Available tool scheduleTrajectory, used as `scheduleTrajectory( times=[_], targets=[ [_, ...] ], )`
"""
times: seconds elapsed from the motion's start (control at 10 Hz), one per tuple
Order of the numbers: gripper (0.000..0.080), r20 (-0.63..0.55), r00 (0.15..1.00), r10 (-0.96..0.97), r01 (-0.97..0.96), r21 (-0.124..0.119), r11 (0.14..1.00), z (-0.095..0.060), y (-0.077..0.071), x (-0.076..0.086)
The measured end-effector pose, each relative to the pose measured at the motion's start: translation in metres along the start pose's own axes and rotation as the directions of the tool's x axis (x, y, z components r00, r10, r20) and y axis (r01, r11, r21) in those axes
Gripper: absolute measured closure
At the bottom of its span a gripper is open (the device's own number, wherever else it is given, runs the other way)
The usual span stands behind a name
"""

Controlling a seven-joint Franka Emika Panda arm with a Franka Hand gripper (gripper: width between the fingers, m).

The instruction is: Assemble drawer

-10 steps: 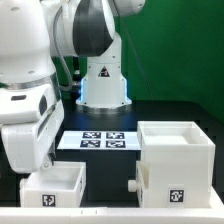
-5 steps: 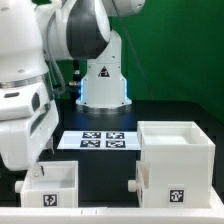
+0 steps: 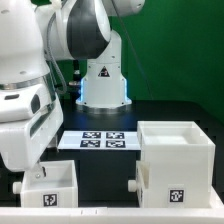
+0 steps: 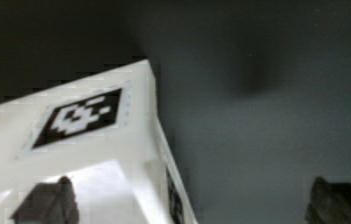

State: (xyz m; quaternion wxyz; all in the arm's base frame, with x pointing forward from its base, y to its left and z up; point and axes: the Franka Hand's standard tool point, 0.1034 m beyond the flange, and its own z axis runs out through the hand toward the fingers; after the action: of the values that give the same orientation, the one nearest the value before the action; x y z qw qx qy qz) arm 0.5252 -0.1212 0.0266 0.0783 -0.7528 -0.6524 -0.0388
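Exterior view: the white arm is filling the exterior view's left side, its wrist reaching down over the drawer (image 3: pixel 50 187), which is sitting on the black table (image 3: pixel 110 165) at the lower left of the exterior view. The drawer is standing open side up, with a black-and-white tag (image 3: pixel 48 198) showing on its near face. The gripper (image 3: pixel 32 174) is dipping one finger into the open drawer, its fingertip showing inside; the other is mostly hiding behind the arm body and the wall, so contact is not telling clearly from here. The larger white casing (image 3: pixel 178 158) is standing well apart from the drawer, on the exterior view's right, open top up, tag on its near face, a small peg sticking out of its left side. The marker board (image 3: pixel 100 140) is lying flat on the table between and behind the two boxes, in front of the robot base (image 3: pixel 103 85).

Wrist view: the drawer (image 4: pixel 83 150) is showing as a white corner with its tag (image 4: pixel 83 115) blurred but readable. Two dark fingers (image 4: pixel 47 200) are standing wide apart, one overlapping the white drawer surface, the other over the dark table. Jaws are spread wide, not clamping anything; whether the near finger is touching the drawer I cannot tell.
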Motion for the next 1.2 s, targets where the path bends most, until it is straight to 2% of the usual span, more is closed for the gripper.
scheduleTrajectory(
  times=[0.3,0.5,0.7,0.9,1.1,1.2],
  targets=[
    [0.0151,0.006,0.984,-0.180,0.180,-0.038,0.983,0.009,0.006,0.000],
    [0.0151,0.001,0.977,-0.213,0.213,-0.030,0.977,0.017,0.003,-0.006],
    [0.0151,-0.012,0.979,-0.205,0.205,-0.004,0.979,0.019,-0.001,-0.014],
    [0.0178,-0.012,0.978,-0.206,0.206,-0.004,0.979,0.019,-0.001,-0.013],
    [0.0534,-0.012,0.979,-0.206,0.206,-0.004,0.979,0.019,-0.001,-0.013],
    [0.0534,-0.012,0.979,-0.206,0.206,-0.004,0.979,0.019,-0.001,-0.013]
  ],
)
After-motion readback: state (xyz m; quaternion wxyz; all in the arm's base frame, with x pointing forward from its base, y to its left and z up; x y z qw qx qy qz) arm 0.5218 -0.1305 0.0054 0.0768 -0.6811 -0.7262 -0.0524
